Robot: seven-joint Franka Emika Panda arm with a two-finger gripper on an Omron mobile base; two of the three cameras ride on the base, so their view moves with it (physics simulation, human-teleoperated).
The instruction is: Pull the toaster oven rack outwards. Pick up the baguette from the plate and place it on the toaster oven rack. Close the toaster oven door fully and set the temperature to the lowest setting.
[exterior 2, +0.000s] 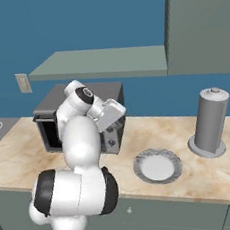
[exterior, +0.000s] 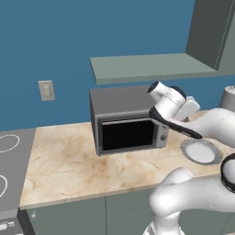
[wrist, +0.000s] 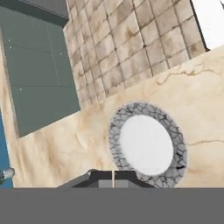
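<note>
Blue back wall (exterior: 69, 41) with a pale outlet plate (exterior: 46, 90). A grey-green shelf (exterior: 147, 67) runs along the wall above the oven, and a tall grey cabinet (exterior 2: 203, 25) stands at the right.

Bench (exterior: 64, 160): beige marbled top over grey-green cabinet fronts. A stovetop (exterior: 11, 160) with white ring marks adjoins its left end.

Robot arm (exterior: 197, 188): the white links rise in the foreground, with the forearm reaching across to the right front of the toaster oven.

Toaster oven (exterior: 117, 98): grey box at the back of the bench, under the shelf. Toaster oven door (exterior: 127, 134) is upright against the front, dark glass facing out, so it reads as shut. Small knobs (exterior: 162, 133) sit in a column on the right front, partly covered by the wrist. Rack and baguette cannot be made out behind the glass.

Grey cylindrical container (exterior 2: 211, 122): upright on the bench, to the right of the plate and apart from it.

Plate (wrist: 146, 144): round, with a dark crackled rim and a pale centre, flat on the bench just right of and in front of the oven. Nothing lies on it.

Hand (wrist: 113, 178): the two dark fingertips meet with no gap and grip nothing. The hand sits at the oven's knob side, with the plate below it in the hand view.
</note>
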